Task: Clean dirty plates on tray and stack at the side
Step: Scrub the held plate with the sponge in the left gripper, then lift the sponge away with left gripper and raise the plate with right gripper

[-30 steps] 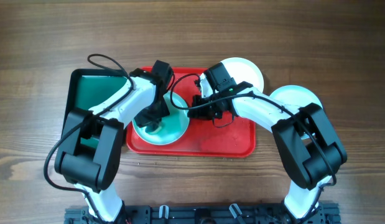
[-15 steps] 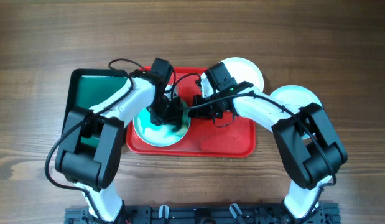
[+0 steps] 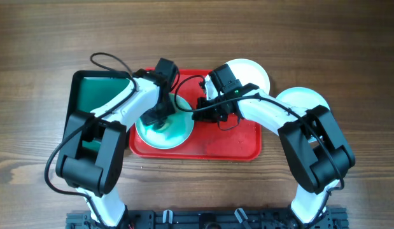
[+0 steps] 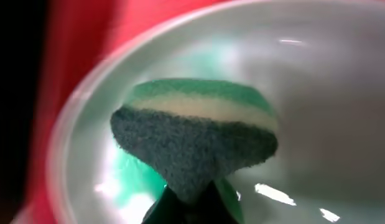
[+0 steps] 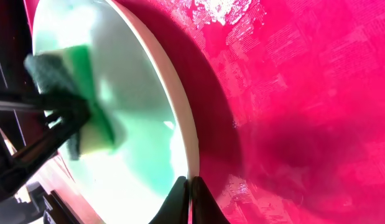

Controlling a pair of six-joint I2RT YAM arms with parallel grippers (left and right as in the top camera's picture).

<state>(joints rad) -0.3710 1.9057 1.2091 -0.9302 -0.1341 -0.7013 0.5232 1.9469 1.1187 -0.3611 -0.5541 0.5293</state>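
While the left gripper is clamped on the sponge and pressing it into the plate at the left end of the red tray, I take the step in hand to be the scrubbing itself. The right gripper has its fingers together on that plate's right-hand rim, pinching it steady. To do this well I would hold the sponge flat, not on its corner, work in small circles toward the green smear just beside it, and press lightly so the plate does not lever out of the pinch. The tray floor looks glossy and wet in the right wrist view, so I expect the plate to slide if the pinch slackens. Room is tight: both wrists and their cables crowd over one plate, so I would sweep away from the pinching fingers. A second plate sits at the tray's far edge, a third plate lies on the tabletop to the right, and a green tray lies just beside the red one on the left.
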